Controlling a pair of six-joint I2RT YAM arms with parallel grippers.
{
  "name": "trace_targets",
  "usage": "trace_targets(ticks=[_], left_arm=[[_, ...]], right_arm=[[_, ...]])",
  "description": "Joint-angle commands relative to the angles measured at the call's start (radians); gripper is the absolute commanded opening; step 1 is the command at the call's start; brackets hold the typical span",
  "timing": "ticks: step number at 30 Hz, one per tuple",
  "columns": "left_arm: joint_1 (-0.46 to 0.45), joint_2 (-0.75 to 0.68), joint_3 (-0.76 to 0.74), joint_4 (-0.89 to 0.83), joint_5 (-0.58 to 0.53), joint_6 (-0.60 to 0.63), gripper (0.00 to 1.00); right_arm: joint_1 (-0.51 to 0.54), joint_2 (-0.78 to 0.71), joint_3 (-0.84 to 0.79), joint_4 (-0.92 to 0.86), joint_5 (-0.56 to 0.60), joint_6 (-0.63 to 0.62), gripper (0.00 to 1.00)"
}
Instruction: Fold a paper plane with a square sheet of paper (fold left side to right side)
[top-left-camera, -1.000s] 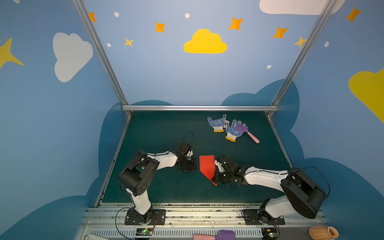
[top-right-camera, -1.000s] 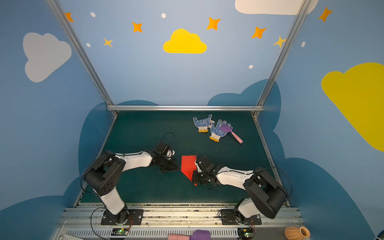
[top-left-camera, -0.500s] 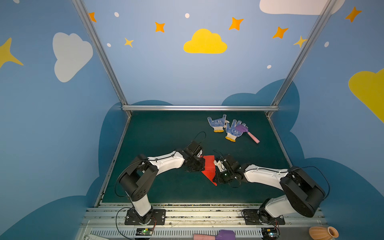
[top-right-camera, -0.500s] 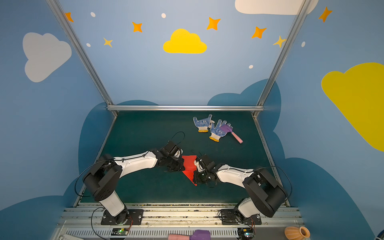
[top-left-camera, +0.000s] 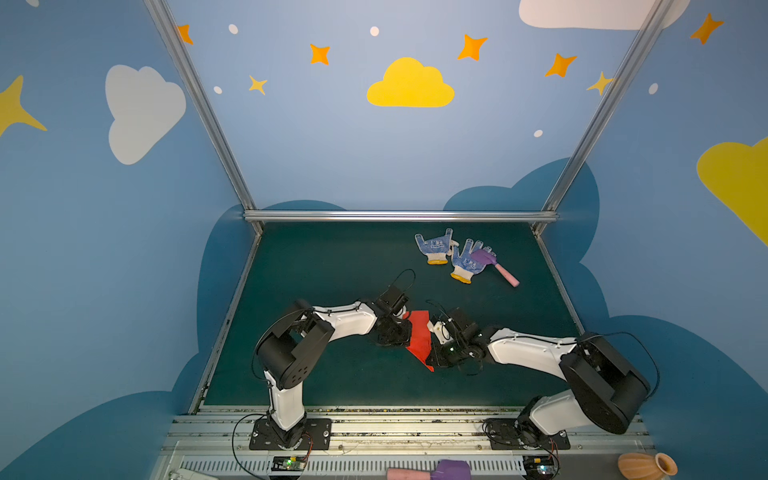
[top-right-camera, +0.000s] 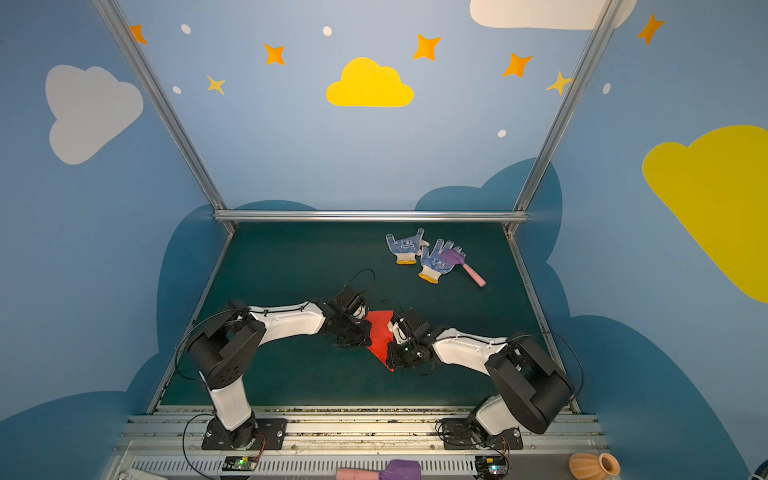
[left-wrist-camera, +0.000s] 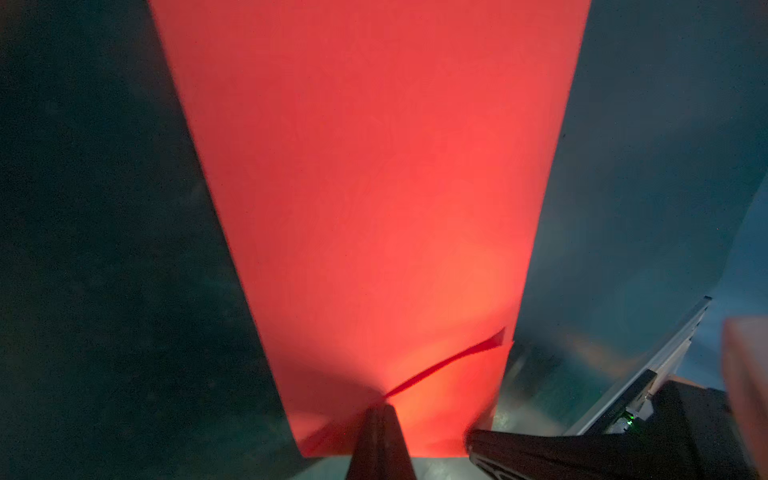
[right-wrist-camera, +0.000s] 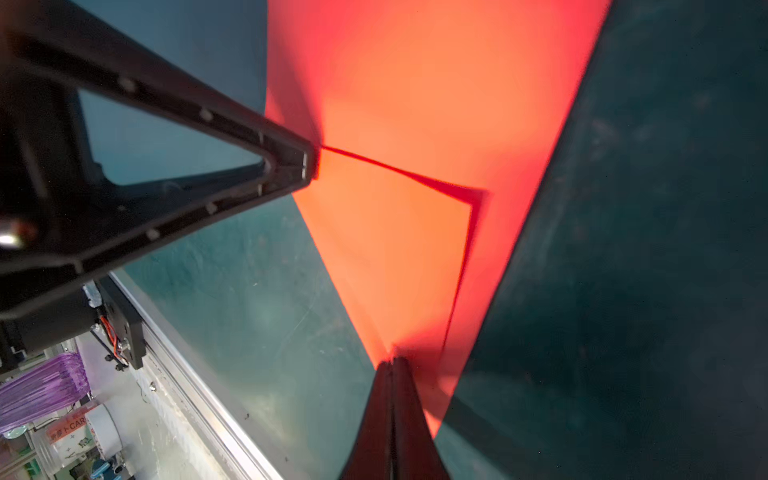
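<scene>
While scanning both top views, find thin bright red square sheet of paper (top-left-camera: 419, 336) (top-right-camera: 379, 336) just below frame centre on dark green table mat (top-left-camera: 332, 270), wedged btw. two black tools. Reads narrower than square, prob. part-folded. Long axis: upper to lower in frame, slanting a bit to lower right, ending in a point. At sheet's left edge, note left gripper (top-left-camera: 404, 334), jaws fully closed, pinching that edge; in left wrist view, left gripper (left-wrist-camera: 376, 411) as one black wedge at bottom centre w/ thin red flap lifting beside it. At sheet's right edge, lower in frame, note right gripper (top-left-camera: 432, 354), jaws likewise fully closed; in right wrist view, right gripper (right-wrist-camera: 392, 363) nipping sheet's narrow end at bottom centre, w/ left tool's tip meeting same sheet at upper left. Key relation: sheet directly right of left tool, both arms about equally near. Prob. calls for lifting left edge & carrying it across long axis toward right tool, keeping right pinch as anchor. Well apart at upper right: blue-dotted white gloves (top-left-camera: 434, 248), purple-and-pink hand tool (top-left-camera: 496, 266).
</scene>
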Motion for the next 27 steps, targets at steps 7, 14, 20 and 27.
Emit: trace_targets(ticks=[7,14,20,27], left_arm=[[-0.011,0.042,-0.059,0.02,-0.019,-0.021,0.04],[-0.012,0.042,-0.064,0.024,-0.02,-0.025,0.04],[-0.014,0.043,-0.062,0.027,-0.018,-0.025,0.04],[-0.014,0.043,-0.064,0.028,-0.017,-0.026,0.04]], right_arm=[[0.015,-0.022,0.136,-0.149,0.044,-0.014,0.0],[0.015,0.074,0.227,-0.138,0.052,-0.012,0.0],[0.024,0.145,0.248,-0.106,0.042,0.001,0.0],[0.05,0.168,0.205,-0.091,0.036,0.004,0.0]])
